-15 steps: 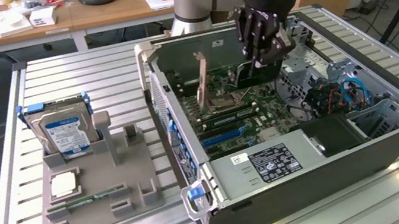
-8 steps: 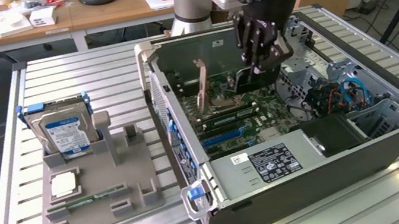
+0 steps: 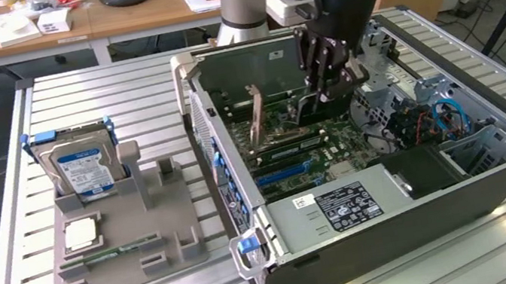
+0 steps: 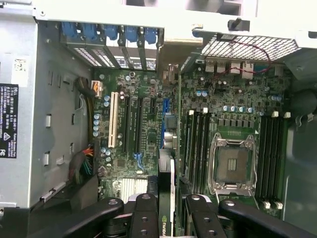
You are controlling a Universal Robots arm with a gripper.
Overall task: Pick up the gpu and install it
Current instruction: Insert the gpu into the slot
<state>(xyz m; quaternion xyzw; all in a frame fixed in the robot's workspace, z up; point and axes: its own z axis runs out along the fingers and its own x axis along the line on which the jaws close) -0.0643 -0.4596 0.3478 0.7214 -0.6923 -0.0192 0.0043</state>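
The gpu [image 4: 166, 168] shows edge-on in the wrist view as a thin dark card with a green logo near my fingers. It hangs just above the motherboard's [image 4: 148, 124] expansion slots, running toward the case's rear slot openings. My gripper [image 4: 171, 210] is shut on it, one black finger [image 4: 143, 213] on each side. In the exterior view the gripper [image 3: 323, 104] reaches down into the open computer case [image 3: 427, 213], with the dark card [image 3: 309, 112] under its fingers, over the green board. Whether the card touches a slot is hidden.
The case lies open on a slatted metal table [image 3: 103, 97]. Inside are a power supply [image 3: 345, 207], a CPU socket [image 4: 230, 161], memory slots [image 4: 198, 144] and blue rear latches [image 4: 106, 32]. At the exterior view's left, a grey fixture [image 3: 126, 238] holds a hard drive [image 3: 84, 165].
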